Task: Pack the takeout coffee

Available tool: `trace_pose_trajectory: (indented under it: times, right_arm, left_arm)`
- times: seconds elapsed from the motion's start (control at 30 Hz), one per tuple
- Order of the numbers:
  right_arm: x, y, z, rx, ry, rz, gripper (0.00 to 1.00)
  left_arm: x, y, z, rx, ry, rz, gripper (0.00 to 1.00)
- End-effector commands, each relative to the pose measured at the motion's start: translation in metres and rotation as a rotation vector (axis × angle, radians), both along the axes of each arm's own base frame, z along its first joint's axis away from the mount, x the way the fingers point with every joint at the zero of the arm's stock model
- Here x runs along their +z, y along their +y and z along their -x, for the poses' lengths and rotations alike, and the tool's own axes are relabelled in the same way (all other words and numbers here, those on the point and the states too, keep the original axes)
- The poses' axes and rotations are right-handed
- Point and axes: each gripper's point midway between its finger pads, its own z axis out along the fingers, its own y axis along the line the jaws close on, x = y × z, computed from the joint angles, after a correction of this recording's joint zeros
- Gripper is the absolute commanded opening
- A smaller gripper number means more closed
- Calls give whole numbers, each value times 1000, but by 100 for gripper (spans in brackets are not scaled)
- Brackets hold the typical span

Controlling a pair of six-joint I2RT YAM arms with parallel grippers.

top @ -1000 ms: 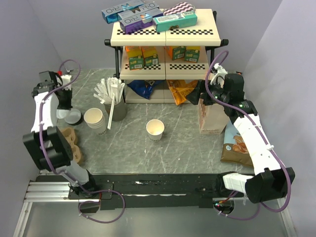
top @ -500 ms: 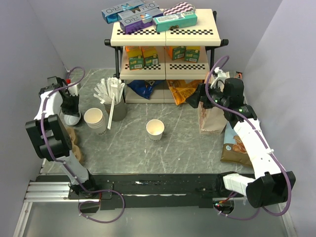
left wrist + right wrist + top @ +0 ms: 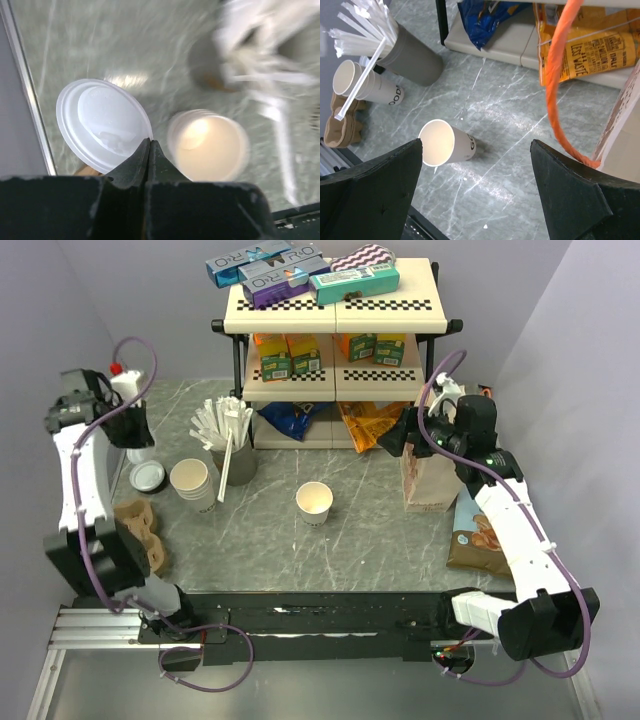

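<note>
The takeout coffee, a small white paper cup [image 3: 314, 502] with a cream inside, stands upright in the middle of the table; it also shows in the right wrist view [image 3: 446, 143] with dark print on its side. My right gripper [image 3: 389, 443] is open and empty, raised to the right of the cup next to a brown paper bag [image 3: 429, 477]; in its own view the right gripper [image 3: 479, 150] frames the cup from above. My left gripper [image 3: 137, 444] is shut on a white lid at far left.
Another flat white lid [image 3: 102, 125] lies on the table [image 3: 260, 540] by a stack of paper cups [image 3: 193, 481]. A dark grey cup of white sticks [image 3: 236, 462], a brown cup carrier [image 3: 140, 528], a snack shelf [image 3: 335, 350] and a snack bag [image 3: 478, 535] stand around.
My left gripper has risen with a lid and moved back and left; another lid now lies uncovered on the table. The right arm has barely moved.
</note>
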Motion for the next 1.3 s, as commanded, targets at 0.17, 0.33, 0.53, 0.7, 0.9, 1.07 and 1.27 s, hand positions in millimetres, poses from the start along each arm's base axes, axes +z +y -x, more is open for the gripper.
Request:
trace_pose_trajectory:
  times: [0.17, 0.33, 0.53, 0.7, 0.9, 1.07, 1.27]
  right_arm:
    - [38, -4, 2, 19, -104, 33, 95]
    - [51, 1, 11, 81, -146, 40, 94]
    - [68, 18, 34, 243, -236, 53, 93]
    - [70, 47, 57, 380, -253, 45, 93]
    - [74, 87, 74, 583, -433, 92, 93]
    - [36, 91, 70, 576, -331, 106, 90]
    - [-26, 67, 58, 397, -220, 264, 84]
  left_arm:
    - [162, -110, 60, -506, -470, 274, 1]
    - [207, -152, 86, -677, -603, 503, 1]
    - [211, -219, 104, -864, -580, 680, 1]
    - [169, -287, 121, -1012, -368, 871, 1]
    - [137, -333, 128, -1150, -232, 938, 1]
    - [117, -345, 115, -1119, -147, 906, 1]
    - [91, -350, 103, -1026, -79, 929, 1]
